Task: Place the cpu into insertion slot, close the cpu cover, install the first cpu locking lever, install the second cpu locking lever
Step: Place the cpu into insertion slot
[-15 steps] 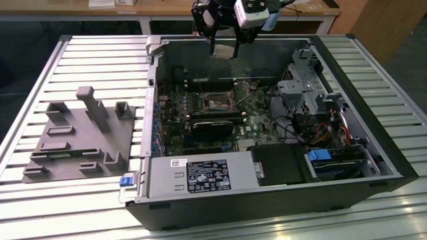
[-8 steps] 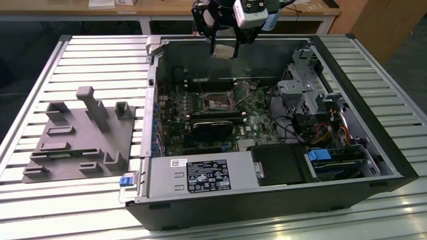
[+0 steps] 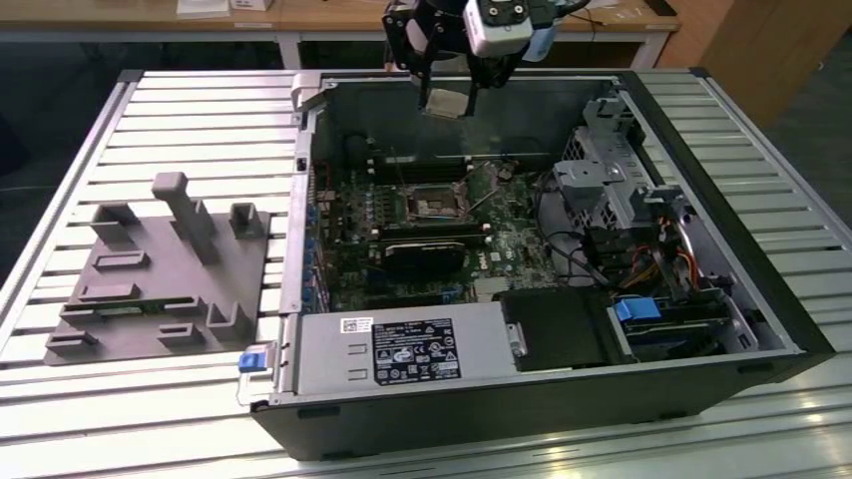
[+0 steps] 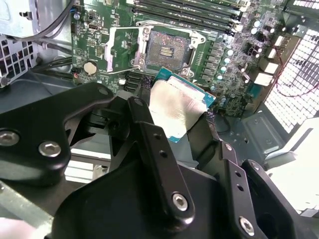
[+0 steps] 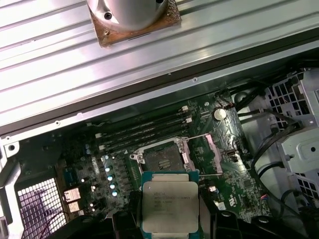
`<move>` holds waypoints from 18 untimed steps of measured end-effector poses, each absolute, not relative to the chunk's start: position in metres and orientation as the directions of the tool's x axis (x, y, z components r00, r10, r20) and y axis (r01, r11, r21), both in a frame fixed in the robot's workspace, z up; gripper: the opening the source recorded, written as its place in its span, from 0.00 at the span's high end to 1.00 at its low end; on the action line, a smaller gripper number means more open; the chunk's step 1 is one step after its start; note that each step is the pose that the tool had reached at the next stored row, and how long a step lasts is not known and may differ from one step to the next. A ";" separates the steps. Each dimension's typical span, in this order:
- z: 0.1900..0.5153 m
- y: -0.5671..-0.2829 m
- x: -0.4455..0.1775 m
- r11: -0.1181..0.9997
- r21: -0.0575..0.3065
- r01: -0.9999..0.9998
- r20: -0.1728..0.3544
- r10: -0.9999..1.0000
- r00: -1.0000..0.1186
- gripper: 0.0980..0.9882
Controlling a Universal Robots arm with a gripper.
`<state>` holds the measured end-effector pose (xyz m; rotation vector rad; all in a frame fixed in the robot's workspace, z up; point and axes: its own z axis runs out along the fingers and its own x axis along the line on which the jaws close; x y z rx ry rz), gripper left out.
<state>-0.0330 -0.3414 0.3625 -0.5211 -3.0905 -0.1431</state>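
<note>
The cpu (image 3: 445, 104) was held clamped in the gripper (image 3: 448, 95), its pale metal face shown in both wrist views (image 4: 177, 112) (image 5: 169, 206). It was suspended in the air above the open black computer case (image 3: 533, 399), well apart from the insertion slot (image 3: 433, 205) on the green motherboard below. The slot was seen uncovered, with the cpu cover (image 4: 141, 50) swung open beside it. The case was set on a slatted metal counter (image 3: 200, 110), beside a grey fixture (image 3: 160, 269).

Cpu (image 3: 446, 103) in pincer (image 4: 177, 119), over computer case (image 3: 533, 404); insertion slot (image 3: 434, 204) inside, below.
</note>
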 end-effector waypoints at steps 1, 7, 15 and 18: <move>0.362 -0.341 -0.033 0.940 0.089 0.331 0.019 0.330 -0.944 0.50; 0.362 -0.341 -0.033 0.932 0.089 0.351 0.019 0.351 -0.936 0.50; 0.362 -0.341 -0.033 0.921 0.089 0.378 0.019 0.378 -0.926 0.50; 0.362 -0.341 -0.033 0.917 0.089 0.390 0.019 0.390 -0.921 0.50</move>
